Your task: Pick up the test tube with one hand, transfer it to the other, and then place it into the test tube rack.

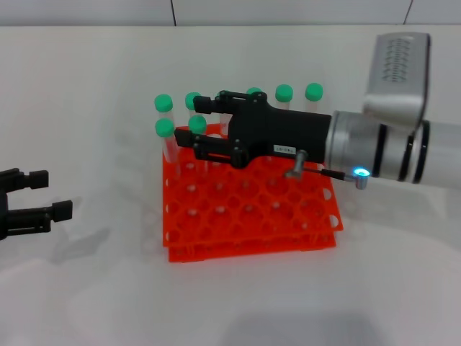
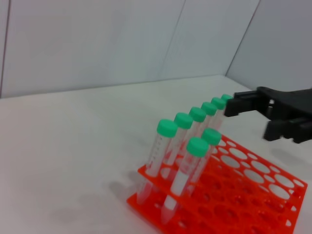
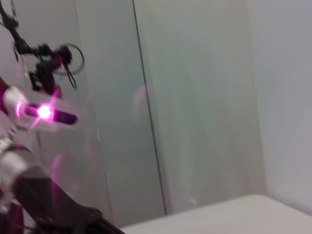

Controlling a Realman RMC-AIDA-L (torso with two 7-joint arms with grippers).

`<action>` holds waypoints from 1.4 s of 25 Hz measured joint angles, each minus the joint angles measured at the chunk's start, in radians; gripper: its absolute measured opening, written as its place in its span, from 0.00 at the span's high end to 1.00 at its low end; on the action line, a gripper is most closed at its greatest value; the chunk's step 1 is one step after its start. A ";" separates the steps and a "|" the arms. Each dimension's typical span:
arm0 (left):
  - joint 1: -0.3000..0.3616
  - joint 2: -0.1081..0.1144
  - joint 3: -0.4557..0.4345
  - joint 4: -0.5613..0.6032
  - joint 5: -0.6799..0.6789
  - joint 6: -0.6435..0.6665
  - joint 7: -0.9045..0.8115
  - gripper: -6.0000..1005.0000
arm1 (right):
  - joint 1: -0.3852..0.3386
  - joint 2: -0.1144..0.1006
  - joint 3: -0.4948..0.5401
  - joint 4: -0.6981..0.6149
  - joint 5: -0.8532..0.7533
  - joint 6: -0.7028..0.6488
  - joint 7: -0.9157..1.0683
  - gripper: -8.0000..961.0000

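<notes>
The orange-red test tube rack (image 1: pixel 248 238) (image 2: pixel 253 195) lies on the white table. Several green-capped tubes stand in its far rows. One test tube (image 1: pixel 197 124) (image 2: pixel 211 136) stands in the second row beside another (image 1: pixel 164 127) (image 2: pixel 197 146). My right gripper (image 1: pixel 204 127) (image 2: pixel 249 121), black with a white label, hovers over the rack. It is open, its fingers spread wider than the cap of the tube between them. At the far left, my left gripper (image 1: pixel 47 194) is open and empty above the table. The right wrist view shows a wall, part of a robot arm and a corner of the table.
White table surface spreads around the rack on all sides. The rack's near rows of holes (image 1: pixel 252 209) hold no tubes. A pale wall stands behind the table.
</notes>
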 joint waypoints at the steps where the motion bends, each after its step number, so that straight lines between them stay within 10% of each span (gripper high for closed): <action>1: 0.000 0.000 0.000 0.000 -0.003 0.001 0.000 0.12 | -0.011 -0.004 0.005 -0.009 -0.001 -0.018 0.002 0.41; 18: -0.005 -0.002 -0.001 0.002 -0.112 0.008 -0.004 0.12 | -0.229 -0.018 0.553 -0.200 -0.625 -0.237 0.311 0.17; 35: -0.014 0.001 -0.001 0.002 -0.155 0.020 -0.007 0.12 | -0.229 -0.028 0.698 -0.238 -0.843 -0.343 0.407 0.09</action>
